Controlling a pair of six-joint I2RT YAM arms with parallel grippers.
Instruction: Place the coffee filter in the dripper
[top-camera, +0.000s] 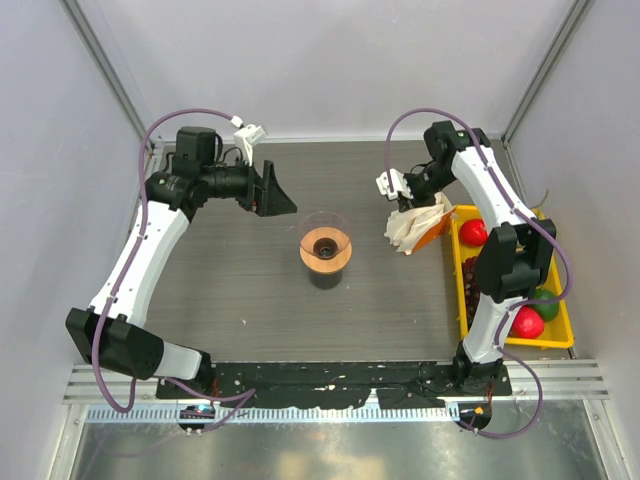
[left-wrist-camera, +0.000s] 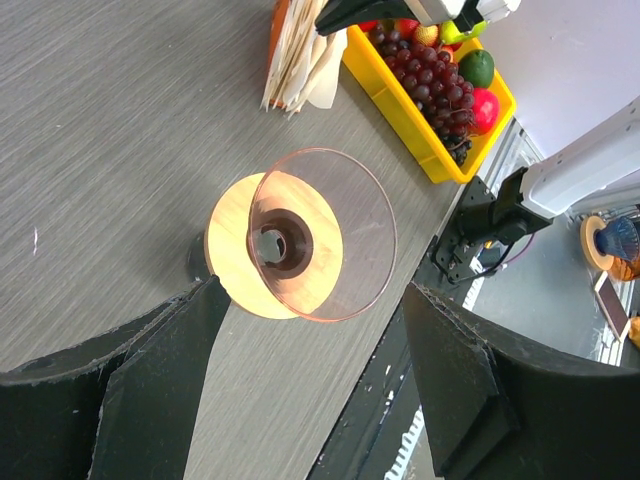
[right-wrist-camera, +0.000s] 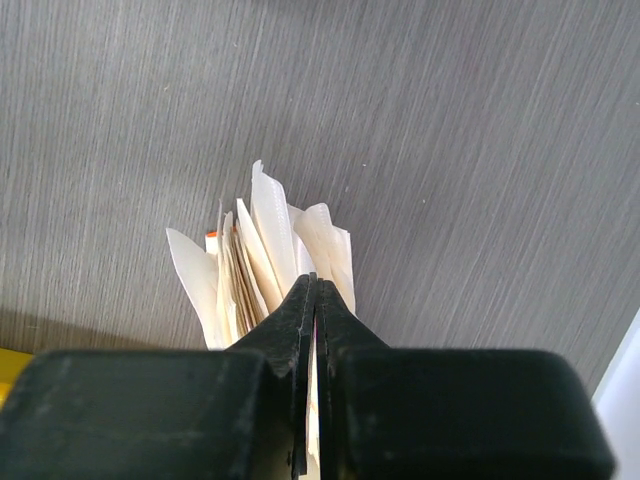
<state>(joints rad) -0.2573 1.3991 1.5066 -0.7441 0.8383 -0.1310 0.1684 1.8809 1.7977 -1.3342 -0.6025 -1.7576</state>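
At the centre of the table (top-camera: 220, 290) stands the dripper (top-camera: 325, 250), upright, its clear cone seated in a tan wooden ring and its dark centre plainly visible from the left wrist view. The left gripper (top-camera: 278, 192) hangs to the rear left of the dripper, apart from it, jaws spread wide and grasping nothing; its wrist camera frames the dripper between the two dark fingers (left-wrist-camera: 160, 390). To the right of the dripper, well apart from it, a bunch of filters (top-camera: 418, 225) lies fanned on the table just beside the yellow tray (top-camera: 457, 300), which holds fruit (top-camera: 473, 232): red and green pieces and dark grapes. The right gripper (right-wrist-camera: 313, 285) is down on the top of that bunch, its fingers pressed together. A thin white edge, taken to be the coffee filter (right-wrist-camera: 313, 405), shows pinched in the slit between them. Whether one sheet or more is caught cannot be told. The pinched sheet remains among the bunch, its lower part hidden by the neighbouring sheets.
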